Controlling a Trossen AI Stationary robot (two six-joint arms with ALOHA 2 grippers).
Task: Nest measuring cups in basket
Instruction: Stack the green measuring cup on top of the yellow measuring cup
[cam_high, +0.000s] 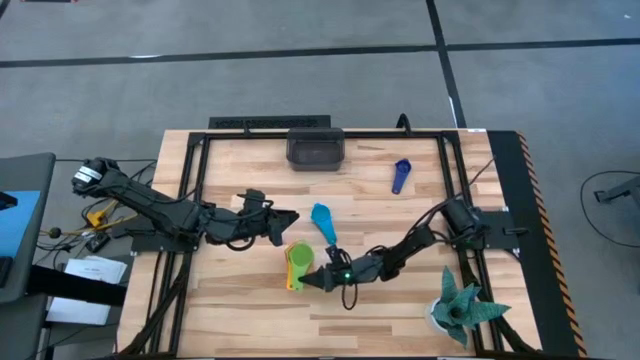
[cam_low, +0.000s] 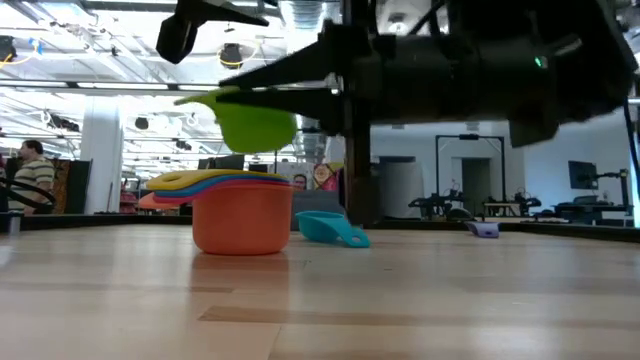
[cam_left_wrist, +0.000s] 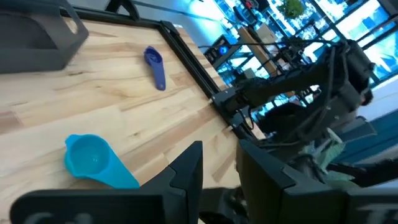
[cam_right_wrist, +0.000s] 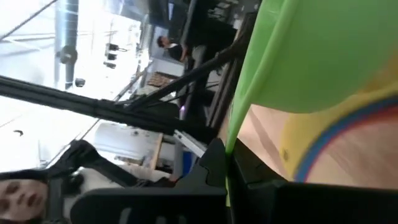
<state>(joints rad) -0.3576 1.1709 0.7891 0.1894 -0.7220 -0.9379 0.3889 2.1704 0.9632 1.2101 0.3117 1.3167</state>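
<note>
We see the middle of the counter (cam_high: 250, 320) crowded: the stack of cups (cam_low: 240, 215) stands there with the green cup (cam_low: 250, 118) hanging just above it, pinched in the right gripper (cam_high: 318, 281), and the left gripper (cam_high: 283, 222) reaches in from the other side. The light blue cup (cam_high: 323, 220) lies just beyond. Bare wood runs between it and the basket (cam_high: 316, 148), with the dark blue cup (cam_high: 401, 175) off to one side. The teal plant (cam_high: 460, 308) blocks one near corner.
</note>
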